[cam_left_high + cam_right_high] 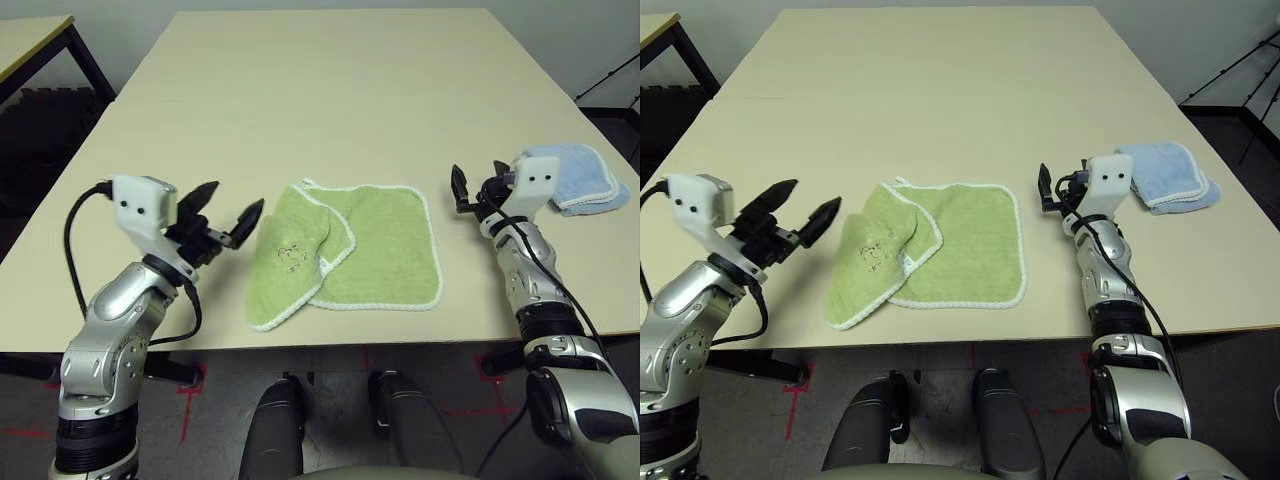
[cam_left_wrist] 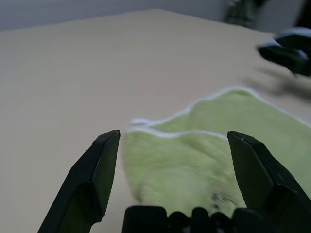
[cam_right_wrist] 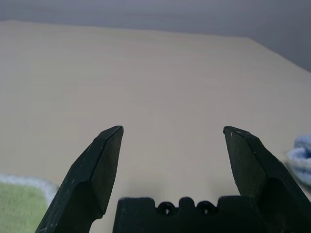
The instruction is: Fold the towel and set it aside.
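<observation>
The light-green towel (image 1: pixel 375 250) lies on the table's near middle. Its left part is turned over onto itself at a slant, with the small dark mark (image 1: pixel 290 256) facing up. My left gripper (image 1: pixel 233 198) hovers just left of the towel, open, fingers pointing at the folded edge; the left wrist view has the towel (image 2: pixel 204 165) between and beyond its open fingers (image 2: pixel 92 170). My right gripper (image 1: pixel 478 178) stands open a little right of the towel's far right corner, holding nothing. A sliver of towel (image 3: pixel 19 199) sits beside its finger in the right wrist view.
A folded light blue cloth (image 1: pixel 580 178) lies near the table's right edge, just behind my right gripper. The beige table (image 1: pixel 330 100) stretches bare beyond the towel. Another table's corner (image 1: pixel 30 40) stands at the far left.
</observation>
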Controlling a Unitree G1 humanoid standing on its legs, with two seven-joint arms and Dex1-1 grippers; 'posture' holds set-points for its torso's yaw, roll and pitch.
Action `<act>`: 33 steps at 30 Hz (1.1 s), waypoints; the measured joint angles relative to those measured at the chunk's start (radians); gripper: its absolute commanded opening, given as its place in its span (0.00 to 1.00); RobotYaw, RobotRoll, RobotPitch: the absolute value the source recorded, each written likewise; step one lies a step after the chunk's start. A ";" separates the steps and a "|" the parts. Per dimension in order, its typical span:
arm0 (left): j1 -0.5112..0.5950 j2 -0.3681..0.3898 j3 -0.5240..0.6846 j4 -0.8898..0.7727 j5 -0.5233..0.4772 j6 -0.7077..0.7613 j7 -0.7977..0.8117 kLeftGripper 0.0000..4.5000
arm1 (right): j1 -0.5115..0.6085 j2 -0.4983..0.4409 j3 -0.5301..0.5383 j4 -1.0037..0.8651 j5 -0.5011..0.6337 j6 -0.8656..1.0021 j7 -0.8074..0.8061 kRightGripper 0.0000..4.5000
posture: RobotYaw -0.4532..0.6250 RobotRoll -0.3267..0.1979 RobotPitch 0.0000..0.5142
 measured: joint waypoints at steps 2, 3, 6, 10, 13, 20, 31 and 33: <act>0.009 0.007 -0.001 0.005 0.002 -0.046 -0.049 1.00 | 0.000 -0.002 -0.001 0.010 0.000 -0.001 0.001 0.99 | 0.36 0.62 0.23; 0.009 0.008 -0.001 0.010 0.003 -0.070 -0.066 1.00 | 0.000 -0.002 0.000 0.016 0.000 -0.001 0.003 0.99 | 0.36 0.62 0.23; 0.009 0.017 0.000 0.031 0.001 -0.130 -0.121 1.00 | 0.000 -0.002 0.000 0.022 -0.001 -0.001 0.012 0.99 | 0.36 0.62 0.23; 0.006 0.043 0.000 0.037 -0.007 -0.149 -0.187 1.00 | 0.000 -0.005 0.000 0.023 -0.001 -0.001 0.022 0.99 | 0.36 0.62 0.23; -0.005 0.051 -0.001 0.056 -0.007 -0.191 -0.235 1.00 | 0.000 -0.012 0.000 0.023 0.000 -0.001 0.035 0.99 | 0.36 0.62 0.23; 0.005 0.096 -0.008 0.069 -0.002 -0.233 -0.329 1.00 | 0.000 -0.026 0.000 0.023 0.000 -0.001 0.067 0.99 | 0.35 0.62 0.22; 0.008 0.097 -0.015 0.078 0.014 -0.249 -0.331 1.00 | -0.021 -0.051 0.000 0.017 0.024 0.048 0.149 0.99 | 0.35 0.62 0.22; 0.008 0.097 -0.015 0.079 0.016 -0.249 -0.330 1.00 | -0.037 -0.065 -0.003 -0.002 0.045 0.093 0.175 0.99 | 0.35 0.62 0.22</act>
